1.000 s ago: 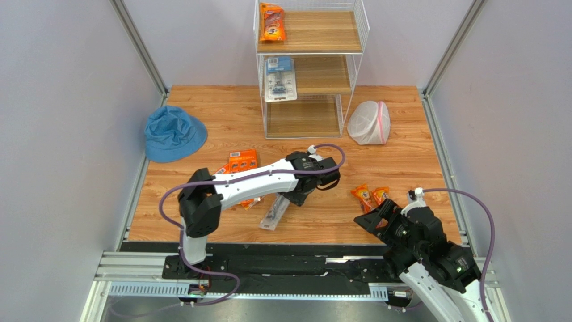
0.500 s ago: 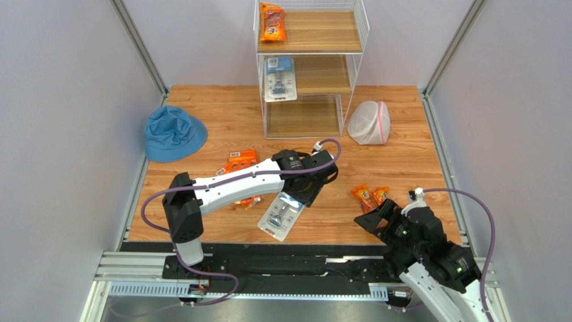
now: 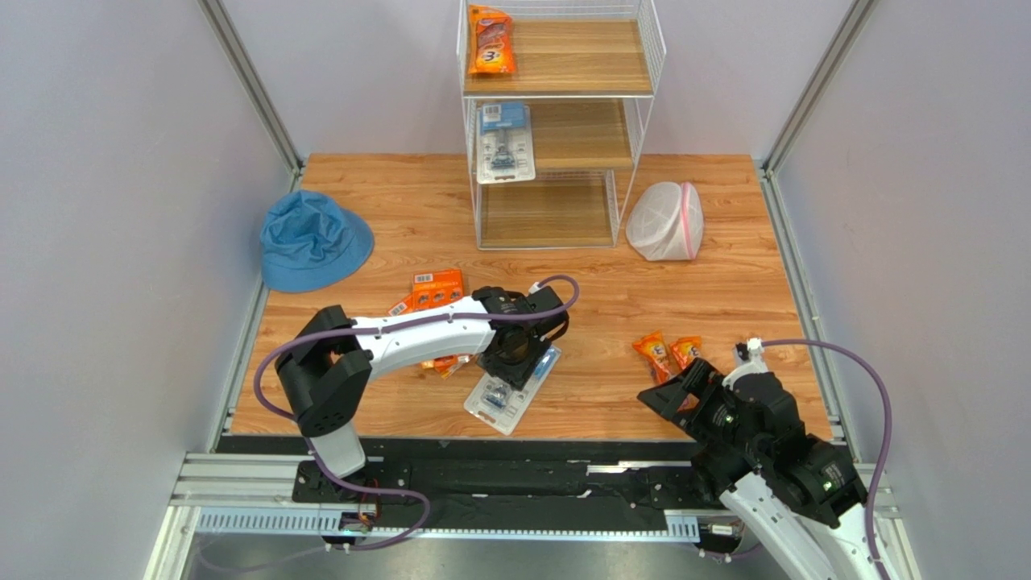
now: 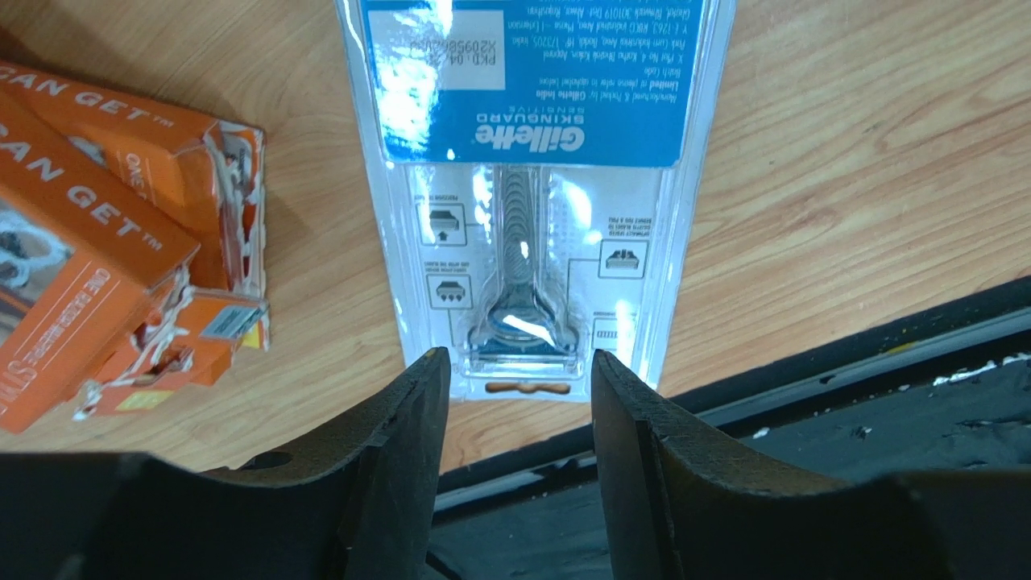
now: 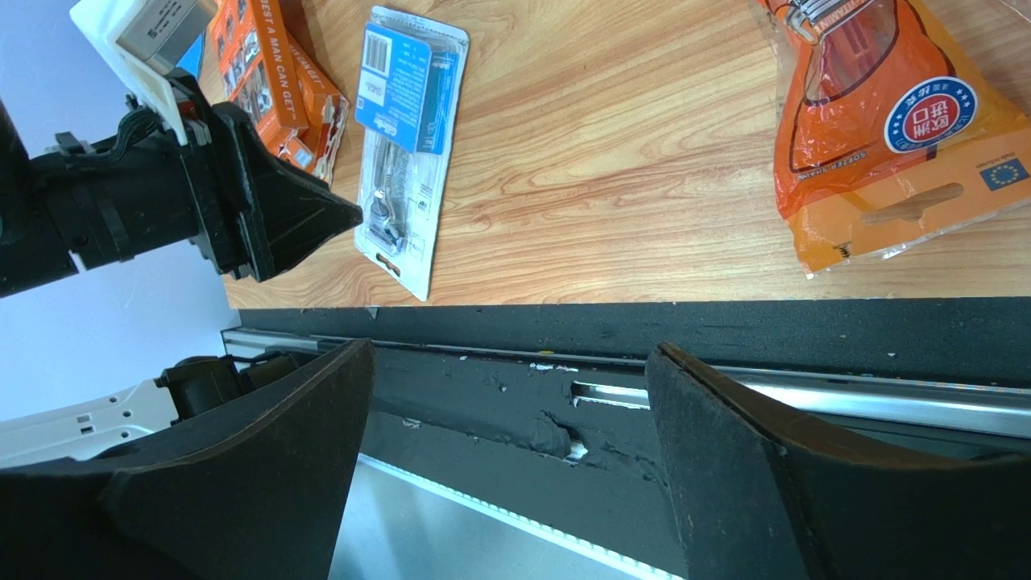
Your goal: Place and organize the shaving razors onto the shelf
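- nearest, at the table's front edge: right gripper spread wide and empty, unmoved over the last second, two long orange bags just beyond it.
- left of that: white/blue blister card now lying flat on the table near the front edge, tipped up on edge under the left arm a second ago.
- over the card: left gripper, fingers apart, clamping nothing, drawn back toward its base since half a second ago.
- just beside the card: flat orange multi-packs, not yet picked.
- farthest: shelf, one orange pack on the top board, a second blister card on the middle board.
- judged from this: card let go to lie flat. probably a fresh grip next, then a lift to the middle board beside its twin. nothing new shelved yet.
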Controlling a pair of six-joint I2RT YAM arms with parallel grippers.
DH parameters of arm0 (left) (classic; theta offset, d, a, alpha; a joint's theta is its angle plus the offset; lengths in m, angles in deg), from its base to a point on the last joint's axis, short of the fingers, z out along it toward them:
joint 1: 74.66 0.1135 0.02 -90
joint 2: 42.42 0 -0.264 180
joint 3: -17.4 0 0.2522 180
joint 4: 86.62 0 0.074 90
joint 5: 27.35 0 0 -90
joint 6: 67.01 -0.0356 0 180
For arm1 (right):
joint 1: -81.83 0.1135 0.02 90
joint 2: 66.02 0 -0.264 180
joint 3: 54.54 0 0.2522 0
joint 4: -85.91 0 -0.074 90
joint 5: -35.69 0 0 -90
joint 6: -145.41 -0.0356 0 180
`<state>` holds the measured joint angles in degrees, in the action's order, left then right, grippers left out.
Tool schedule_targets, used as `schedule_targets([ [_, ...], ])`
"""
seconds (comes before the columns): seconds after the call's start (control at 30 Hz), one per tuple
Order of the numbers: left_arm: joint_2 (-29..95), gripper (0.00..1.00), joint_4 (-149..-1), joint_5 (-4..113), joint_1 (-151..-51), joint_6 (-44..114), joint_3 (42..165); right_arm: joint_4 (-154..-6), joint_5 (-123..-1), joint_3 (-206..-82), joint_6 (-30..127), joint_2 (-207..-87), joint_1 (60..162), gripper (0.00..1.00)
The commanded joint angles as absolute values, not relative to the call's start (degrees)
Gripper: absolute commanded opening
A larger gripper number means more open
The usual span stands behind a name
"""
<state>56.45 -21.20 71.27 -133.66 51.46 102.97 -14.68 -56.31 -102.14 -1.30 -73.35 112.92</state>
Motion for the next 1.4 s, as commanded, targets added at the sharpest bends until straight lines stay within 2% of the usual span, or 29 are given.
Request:
schedule_targets([
  [0.0, 54.3, 0.55, -27.9, 68.0, -132.3, 50.2, 102.0, -15.9, -57.7, -102.1, -0.7, -73.0, 113.2, 0.87],
  [0.3, 59.8, 0.53, -32.3, 65.2, -130.0, 48.9, 101.6, -16.1, -57.8, -102.4, -0.5, -72.9, 113.2, 0.87],
  [0.57, 65.4, 0.47, -31.6, 66.3, -129.9, 49.3, 103.3, -16.2, -58.1, -102.5, -0.3, -73.2, 113.2, 0.87],
  [0.67, 66.0, 0.33, -31.2, 66.5, -129.7, 49.6, 103.8, -16.2, -58.3, -102.5, 0.0, -73.7, 113.2, 0.86],
  [0.7, 66.0, 0.24, -31.0, 66.5, -129.7, 49.6, 103.9, -16.3, -58.6, -102.5, 0.5, -74.3, 113.2, 0.86],
  [0.77, 65.7, 0.16, -31.0, 66.7, -129.6, 49.6, 104.3, -16.5, -58.8, -102.5, 0.8, -74.8, 113.2, 0.87],
  [0.8, 65.2, 0.07, -30.8, 66.7, -129.6, 49.7, 104.4, -16.6, -58.8, -102.6, 1.1, -75.1, 113.2, 0.87],
  [0.87, 64.3, 0.0, -30.7, 66.5, -129.6, 50.0, 104.6, -17.8, -59.4, -102.4, 1.3, -75.7, 113.2, 0.88],
  [1.13, 58.0, 0.0, -28.8, 63.4, -129.5, 54.7, 109.5, -22.2, -60.4, -101.5, 1.5, -77.3, 113.2, 0.88],
  [1.37, 55.7, 0.0, -29.4, 58.3, -129.4, 59.7, 115.6, -31.6, -63.5, -100.9, 2.6, -80.5, 113.2, 0.88],
])
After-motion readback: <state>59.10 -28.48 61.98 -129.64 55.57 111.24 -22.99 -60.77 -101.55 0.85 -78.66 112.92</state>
